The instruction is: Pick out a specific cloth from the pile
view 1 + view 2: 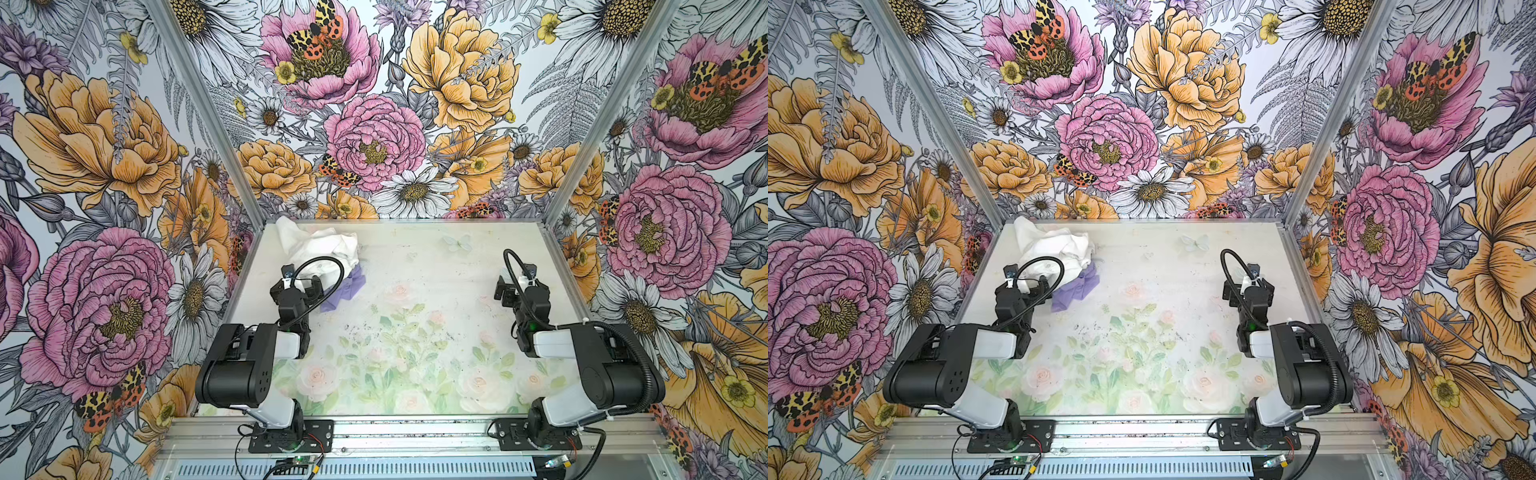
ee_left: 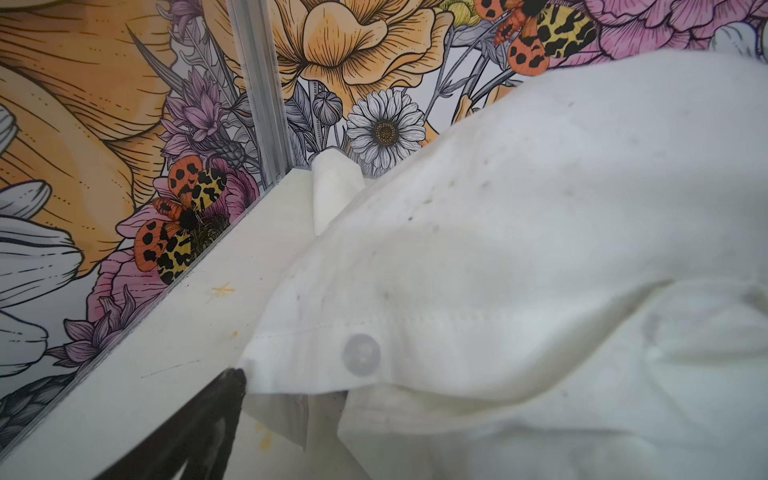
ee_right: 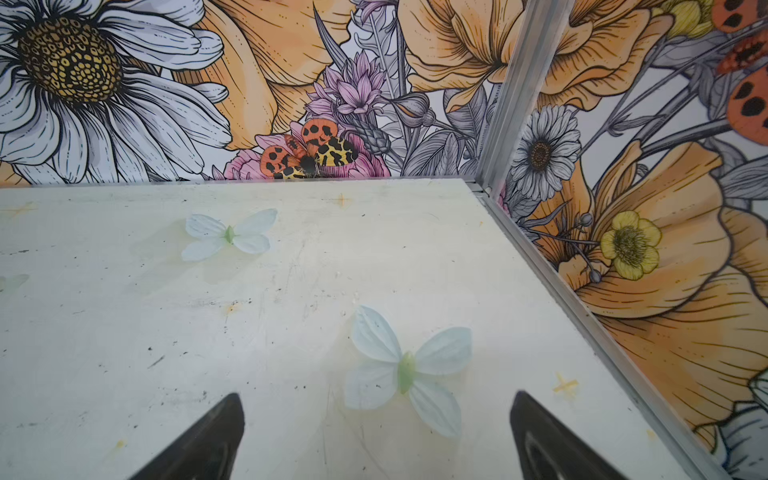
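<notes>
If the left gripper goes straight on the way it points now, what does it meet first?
Most likely the white cloth, which fills the left wrist view right ahead of the left gripper. The lavender cloth lies beside that line.

Bright even light, soft faint shadows, wide-angle bending at top-view edges, white cloth (image 2: 519, 249) blurred close to left wrist camera.

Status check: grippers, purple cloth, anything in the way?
Right gripper open, idle. Left gripper at pile, grip unclear. Purple cloth partly under white cloth.
</notes>
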You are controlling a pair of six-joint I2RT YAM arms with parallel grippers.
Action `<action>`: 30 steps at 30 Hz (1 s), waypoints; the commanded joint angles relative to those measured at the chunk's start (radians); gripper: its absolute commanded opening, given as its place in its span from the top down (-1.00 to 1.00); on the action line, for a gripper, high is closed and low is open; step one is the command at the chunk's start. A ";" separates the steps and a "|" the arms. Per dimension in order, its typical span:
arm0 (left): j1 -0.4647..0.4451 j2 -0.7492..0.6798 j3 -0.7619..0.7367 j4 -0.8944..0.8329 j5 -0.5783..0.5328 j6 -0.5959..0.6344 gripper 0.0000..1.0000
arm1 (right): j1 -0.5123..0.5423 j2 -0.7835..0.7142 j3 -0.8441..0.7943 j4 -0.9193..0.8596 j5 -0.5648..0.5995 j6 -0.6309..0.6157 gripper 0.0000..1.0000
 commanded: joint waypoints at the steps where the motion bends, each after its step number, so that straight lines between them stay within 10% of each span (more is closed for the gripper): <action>1: 0.002 -0.003 0.004 0.009 0.004 0.013 -0.97 | -0.003 0.004 0.014 0.009 0.013 0.011 -0.99; 30: 0.005 -0.005 0.002 0.010 0.010 0.013 -0.97 | -0.001 0.000 0.002 0.027 -0.007 -0.003 -0.99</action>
